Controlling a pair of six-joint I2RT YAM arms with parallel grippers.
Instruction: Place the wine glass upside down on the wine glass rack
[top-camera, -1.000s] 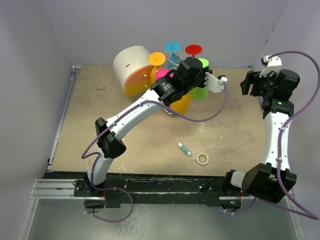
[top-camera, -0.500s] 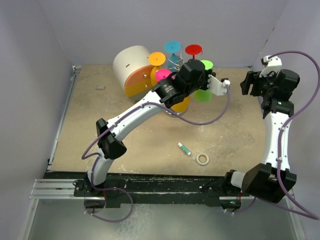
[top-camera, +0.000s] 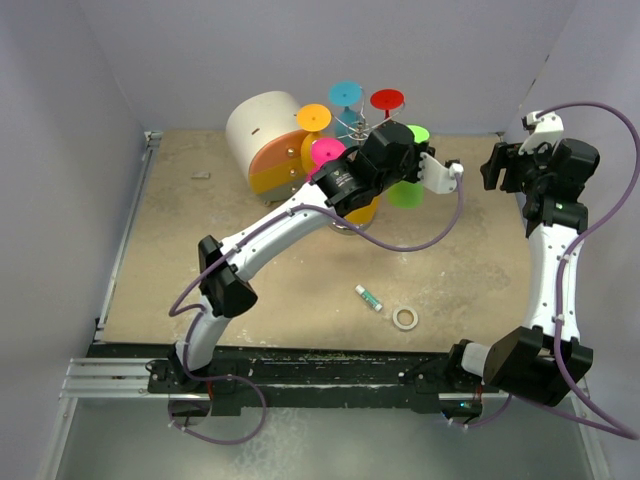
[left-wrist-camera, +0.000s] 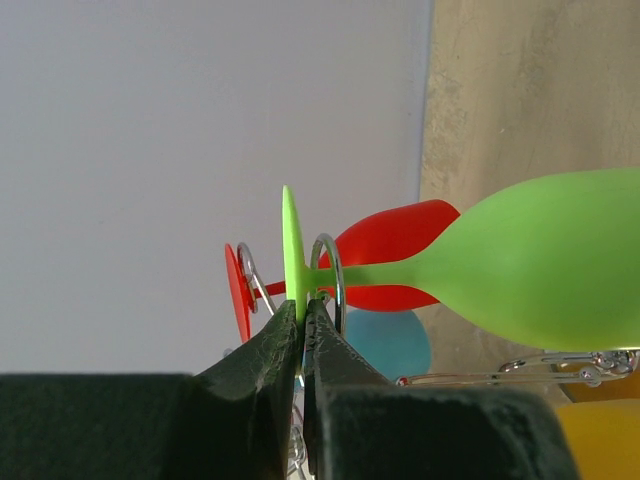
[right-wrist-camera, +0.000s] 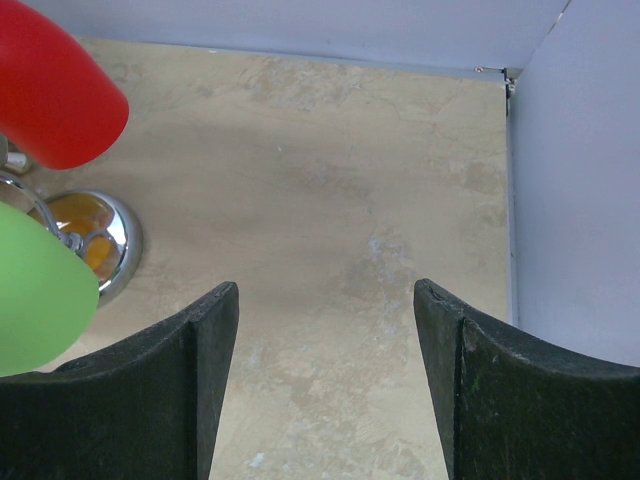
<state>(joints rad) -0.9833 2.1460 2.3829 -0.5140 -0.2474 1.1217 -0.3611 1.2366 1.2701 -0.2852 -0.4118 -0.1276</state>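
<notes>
Big picture first: the table (top-camera: 450, 270) offers open room on its right side, but up at the rack (right-wrist-camera: 120, 245) it's crowded. The green glass (left-wrist-camera: 540, 260) hangs bowl-down with its stem in a wire loop, and the red glass (left-wrist-camera: 390, 240) is just beside it. The left gripper (left-wrist-camera: 302, 305) pinches the foot's rim, jaws all but closed. Pull away crooked and the foot could drag out of the loop or knock that neighbour. The right gripper (right-wrist-camera: 325, 300) gapes wide and empty near the wall.

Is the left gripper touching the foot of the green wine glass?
Touching. In the left wrist view, the left gripper has both fingertips closed against the thin edge of the foot of the green wine glass, with no gap visible.
</notes>
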